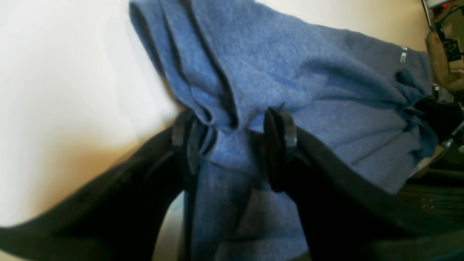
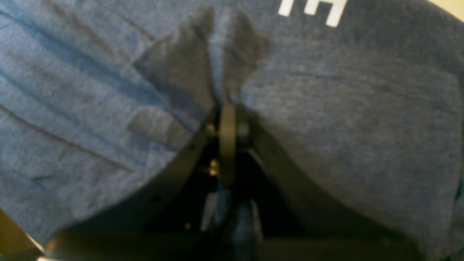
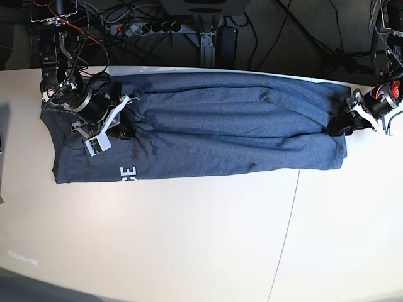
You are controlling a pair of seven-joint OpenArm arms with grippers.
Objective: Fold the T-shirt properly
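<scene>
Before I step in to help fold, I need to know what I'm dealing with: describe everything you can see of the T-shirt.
The T-shirt is heathered blue-grey, soft-looking fabric, lying long and wrinkled across the table, with lengthwise creases. White capitals, "CE", show near one end. The right pincer is shut on a bunched ridge of it; the left pincer stands open at the other end, fabric between its fingers.

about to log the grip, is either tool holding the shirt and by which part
The right tool pinches a bunched fold of the T-shirt, beside the white letters; the left tool is open, not gripping.
</scene>
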